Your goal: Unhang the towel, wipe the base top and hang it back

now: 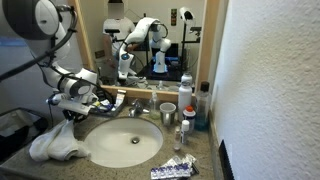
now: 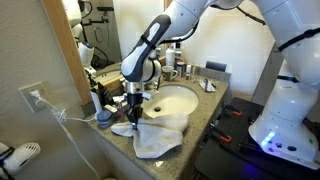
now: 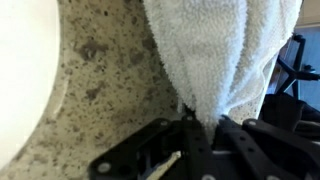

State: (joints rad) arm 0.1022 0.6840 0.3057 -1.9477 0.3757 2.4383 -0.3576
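Observation:
The pale terry towel (image 2: 160, 135) lies bunched on the speckled granite base top (image 2: 222, 100) at the end of the counter beside the oval white sink basin (image 2: 175, 100). It also shows in an exterior view (image 1: 55, 148) as a heap left of the basin. My gripper (image 2: 133, 108) points down over the towel and is shut on a pinched fold of it. In the wrist view the towel (image 3: 215, 50) runs up from between the black fingers (image 3: 198, 122), with the granite base top (image 3: 100, 70) beside it.
A faucet (image 1: 137, 108), a cup (image 1: 167, 113), a blue bottle (image 1: 186, 98) and small bottles stand along the back and right of the counter. A silver packet (image 1: 172, 170) lies at the front edge. A mirror (image 1: 150, 40) and wall close the back.

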